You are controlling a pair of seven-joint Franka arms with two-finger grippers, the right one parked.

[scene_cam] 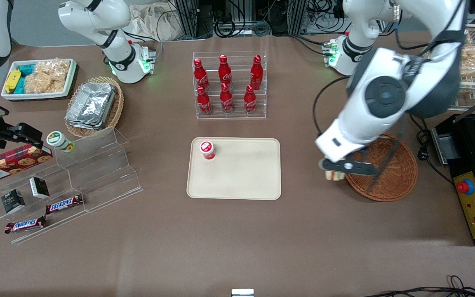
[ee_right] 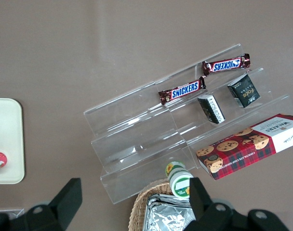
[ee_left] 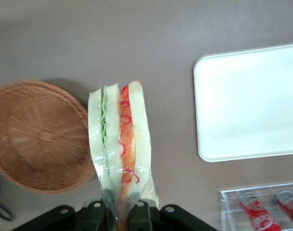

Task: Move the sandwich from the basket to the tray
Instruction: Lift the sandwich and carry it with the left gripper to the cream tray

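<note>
Robot lab dressed up as a snack counter

I see a brown-covered table (scene_cam: 237, 247) stocked shop-style: cola bottles (scene_cam: 225, 84) in a clear rack, Snickers bars (scene_cam: 64, 203) on acrylic steps (ee_right: 151, 139), a cookie box (scene_cam: 12, 162). Aluminium framing and loose cables (scene_cam: 237, 20) at the table's end, plus a control box with a red emergency stop (scene_cam: 465, 186), mark it as a lab.

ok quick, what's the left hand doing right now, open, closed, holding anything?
Left hand: closed on the sandwich, lifted out of the basket, over the table between basket and tray.
</note>
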